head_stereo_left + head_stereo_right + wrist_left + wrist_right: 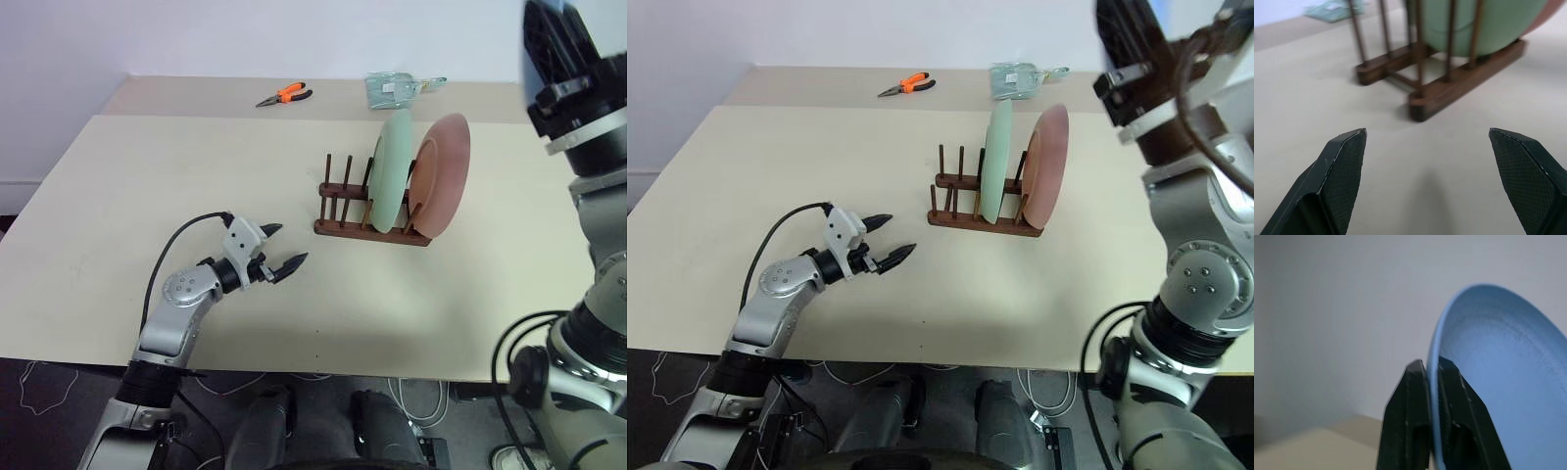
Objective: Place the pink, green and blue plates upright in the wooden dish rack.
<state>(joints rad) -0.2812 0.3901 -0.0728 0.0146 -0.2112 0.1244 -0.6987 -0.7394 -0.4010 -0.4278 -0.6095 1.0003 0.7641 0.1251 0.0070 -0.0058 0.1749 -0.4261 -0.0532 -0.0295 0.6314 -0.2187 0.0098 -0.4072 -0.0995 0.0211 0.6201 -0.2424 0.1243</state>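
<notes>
The wooden dish rack point(338, 206) stands on the beige table point(147, 176), right of centre. The green plate point(394, 171) and the pink plate point(443, 171) stand upright in its right-hand slots, the pink one outermost; the left pegs are bare. My left gripper point(290, 243) is open just above the table, left of the rack and pointing at it, with nothing between its fingers point(1344, 161). My right arm is raised at the upper right. In the right wrist view my right gripper point(1431, 364) is shut on the rim of the blue plate point(1498, 382), held in the air.
Orange-handled pliers point(285, 95) and a pale packet point(392, 90) lie at the back of the table. The table's front edge point(294, 370) runs close below the left arm. Open tabletop lies left of and in front of the rack.
</notes>
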